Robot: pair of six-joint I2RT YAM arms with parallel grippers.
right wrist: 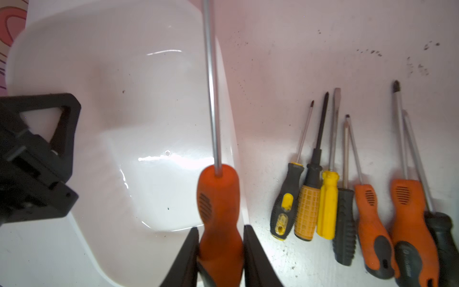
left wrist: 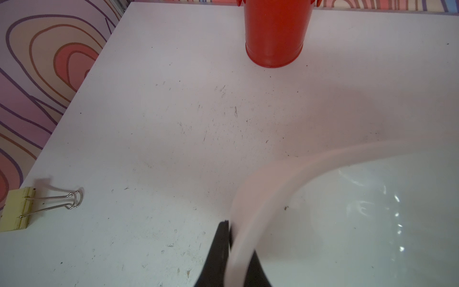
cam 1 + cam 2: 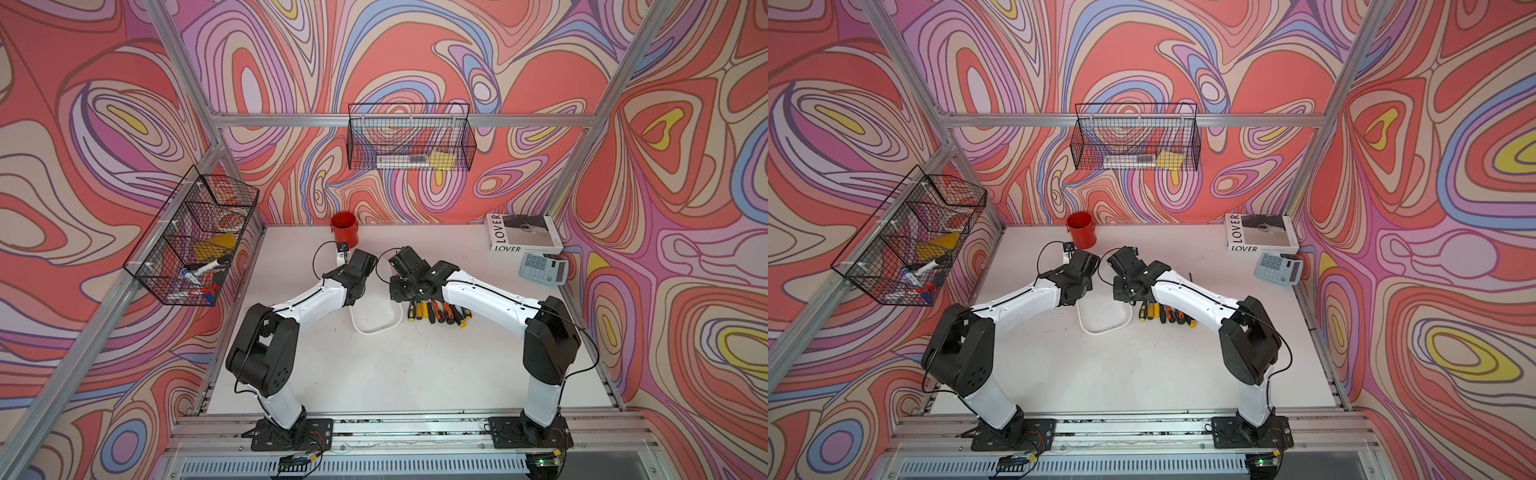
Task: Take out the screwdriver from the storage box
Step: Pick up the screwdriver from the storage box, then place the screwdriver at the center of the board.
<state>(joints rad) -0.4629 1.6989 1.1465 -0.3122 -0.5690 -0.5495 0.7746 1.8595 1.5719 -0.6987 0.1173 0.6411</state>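
The white storage box [image 3: 374, 328] [image 3: 1102, 328] lies mid-table between my two arms, and its inside [image 1: 124, 99] holds no tools. My left gripper [image 2: 237, 248] is shut on the box's rolled rim [image 2: 273, 179] at its left side. An orange-handled screwdriver [image 1: 218, 198] has its long steel shaft running along the box's right rim. My right gripper [image 1: 221, 238] is shut on that handle. Several more screwdrivers [image 3: 436, 309] [image 1: 347, 198] lie in a row on the table just right of the box.
A red cup [image 3: 344, 229] [image 2: 273, 32] stands behind the box near the back wall. A book [image 3: 521, 232] and a calculator [image 3: 544, 268] sit at the back right. A yellow binder clip [image 2: 37, 208] lies near the table's left edge. Black wire baskets [image 3: 195, 237] [image 3: 409, 137] hang on the walls.
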